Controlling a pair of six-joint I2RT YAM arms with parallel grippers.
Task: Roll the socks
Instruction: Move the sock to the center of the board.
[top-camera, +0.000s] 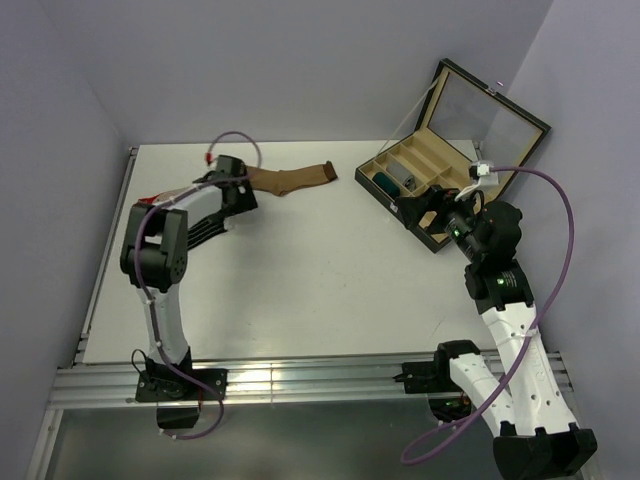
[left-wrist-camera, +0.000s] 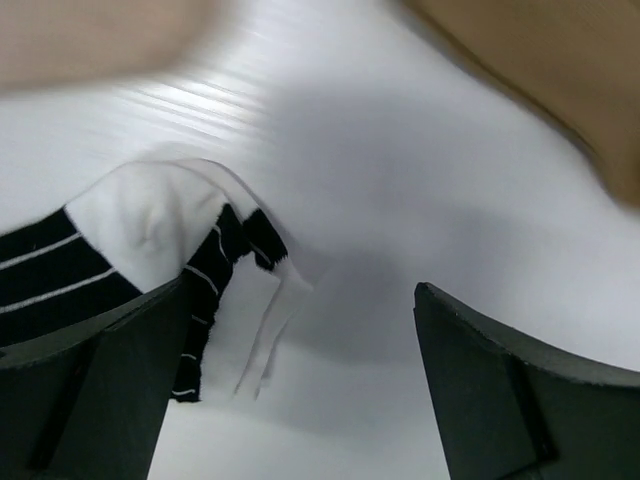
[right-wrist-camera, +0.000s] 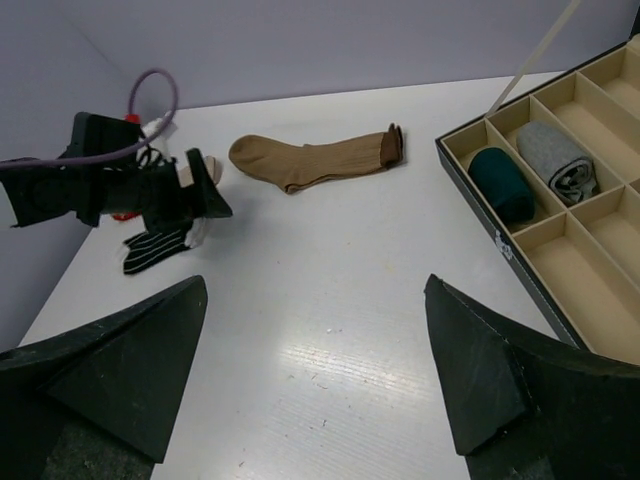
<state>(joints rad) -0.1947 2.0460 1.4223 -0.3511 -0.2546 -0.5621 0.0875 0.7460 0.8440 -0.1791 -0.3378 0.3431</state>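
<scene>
A black sock with white stripes and a white toe (left-wrist-camera: 110, 255) lies on the table against my left finger (left-wrist-camera: 100, 390). My left gripper (left-wrist-camera: 300, 295) is open just above the table, with the striped sock's white end between the jaws. In the right wrist view the striped sock (right-wrist-camera: 155, 248) lies under the left gripper (right-wrist-camera: 190, 200). A plain brown sock (top-camera: 295, 178) lies flat at the back, also showing in the right wrist view (right-wrist-camera: 310, 160). A teal rolled sock (right-wrist-camera: 500, 182) and a grey rolled sock (right-wrist-camera: 556, 160) sit in the box. My right gripper (right-wrist-camera: 315, 285) is open and empty above the table.
An open black box (top-camera: 470, 205) with beige compartments stands at the back right, its lid raised. My right gripper (top-camera: 418, 212) hovers at the box's left edge. A blurred beige fabric (left-wrist-camera: 90, 35) lies beyond the striped sock. Walls close the back and sides.
</scene>
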